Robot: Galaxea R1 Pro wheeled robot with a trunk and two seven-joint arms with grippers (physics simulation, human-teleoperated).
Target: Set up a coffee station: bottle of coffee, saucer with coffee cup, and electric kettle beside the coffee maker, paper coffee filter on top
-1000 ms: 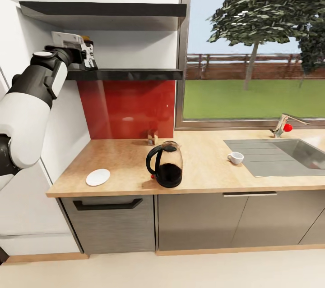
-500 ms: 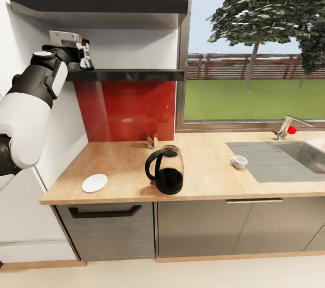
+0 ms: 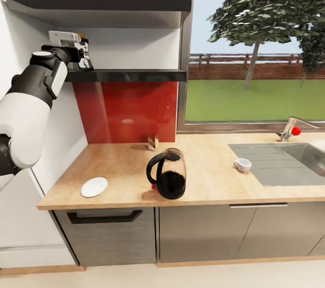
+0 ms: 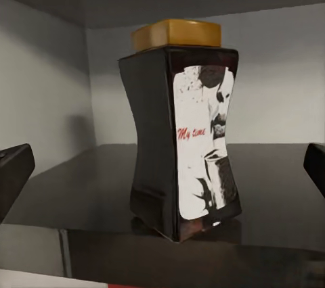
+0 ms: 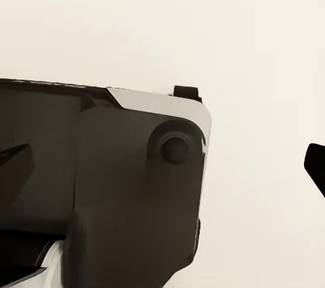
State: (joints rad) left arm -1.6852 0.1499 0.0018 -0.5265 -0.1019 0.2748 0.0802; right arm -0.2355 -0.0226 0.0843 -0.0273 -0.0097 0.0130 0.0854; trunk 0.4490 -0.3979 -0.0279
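A dark bottle of coffee [image 4: 183,139] with a yellow lid and a pictured label stands upright on the lower black shelf [image 3: 131,74]. My left gripper [image 4: 164,170] is open at shelf height, its fingertips [image 4: 13,173] well apart, and the bottle stands between and ahead of them, untouched. In the head view the left gripper [image 3: 83,56] hides most of the bottle. On the wooden countertop [image 3: 212,184] are a glass electric kettle [image 3: 168,173] with a black handle, a white saucer [image 3: 94,187] at the left and a white cup [image 3: 243,164] beside the sink. My right gripper [image 5: 162,166] is open, hanging low beside my dark body.
A small brown object [image 3: 152,143] stands against the red backsplash [image 3: 128,107]. A steel sink [image 3: 289,162] with a tap [image 3: 291,128] takes the counter's right end. An upper shelf [image 3: 104,4] hangs close above the gripper. A white wall [image 3: 18,207] borders the left.
The head view has shifted, so the counter and shelves sit a little differently in frame. My left gripper stays at the lower shelf by the bottle. Nothing on the counter has moved.
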